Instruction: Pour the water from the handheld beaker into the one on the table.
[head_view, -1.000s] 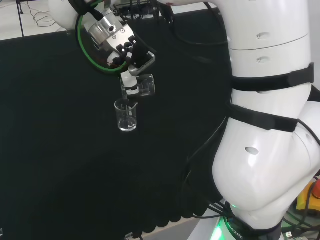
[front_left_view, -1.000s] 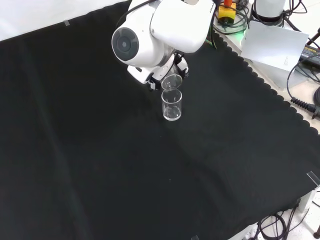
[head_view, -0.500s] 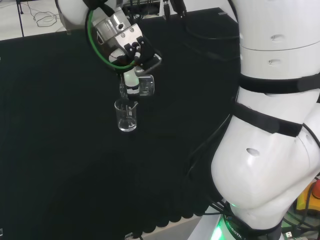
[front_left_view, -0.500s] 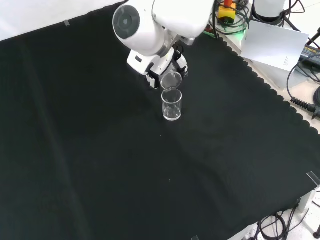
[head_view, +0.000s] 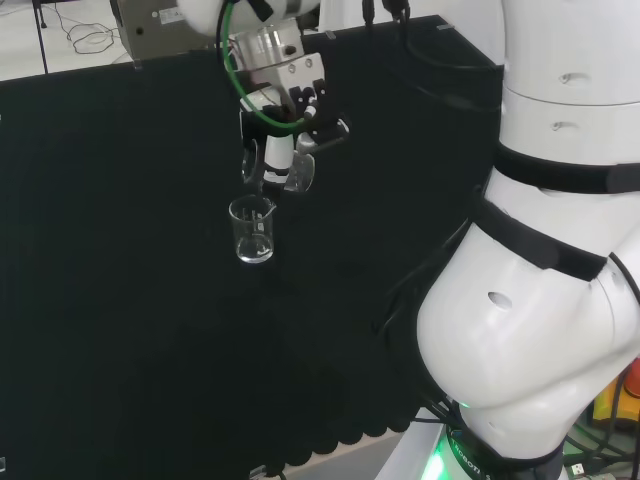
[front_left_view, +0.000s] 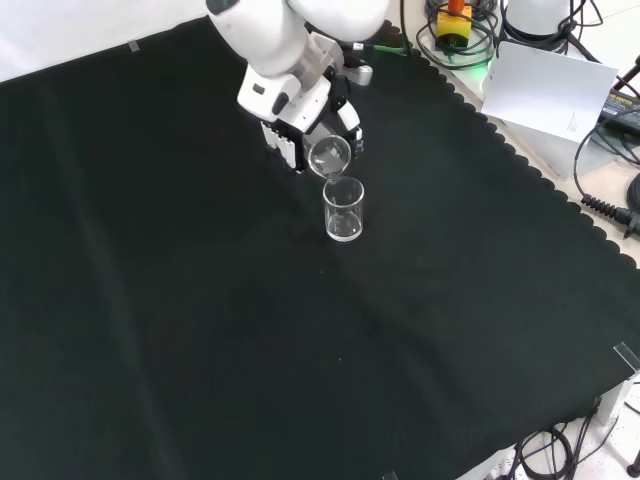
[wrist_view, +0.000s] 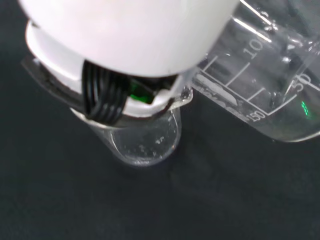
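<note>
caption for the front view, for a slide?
Hand tips held beaker over the upright beaker on black cloth.

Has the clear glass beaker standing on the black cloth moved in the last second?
No. The standing clear glass beaker stays put on the black cloth; the tilted handheld beaker shifted above it.

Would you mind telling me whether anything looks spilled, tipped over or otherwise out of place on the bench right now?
Nothing stands out. The hand holds one beaker tilted, its lip above the upright beaker on the cloth, as pouring needs. I see no puddle on the black cloth, though clear water there would be hard to spot.
</note>
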